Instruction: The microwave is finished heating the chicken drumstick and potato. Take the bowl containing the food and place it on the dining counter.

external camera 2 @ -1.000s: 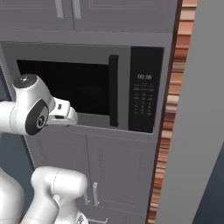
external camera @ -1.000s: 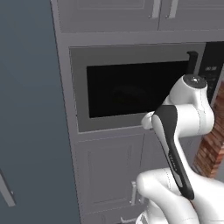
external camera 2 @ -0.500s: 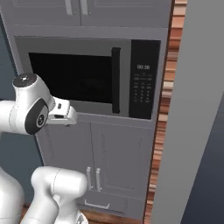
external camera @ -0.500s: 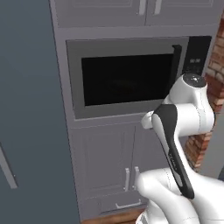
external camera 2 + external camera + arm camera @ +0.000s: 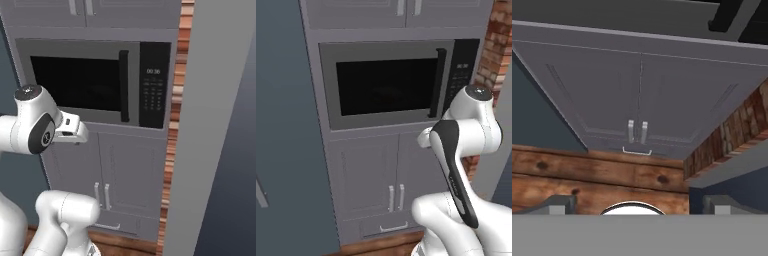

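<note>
Microwave (image 5: 391, 82) shut, black glass door flush in its frame, barring the way to the interior; dark vertical handle (image 5: 440, 82) standing proud at the door's right edge. Open air in front of the door and the grey cabinet doors (image 5: 383, 177) below. Hemmed on the right by a brick pillar (image 5: 175, 125), on the left by a dark blue-grey tall unit.

Microwave (image 5: 387, 85) above cabinet doors (image 5: 381, 175), brick column (image 5: 172, 150) to its right, arm (image 5: 466, 150) in front.

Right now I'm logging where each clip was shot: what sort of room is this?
Most likely a kitchen: a built-in microwave with its door shut sits in a wall of grey cabinet doors, beside a brick column.
</note>
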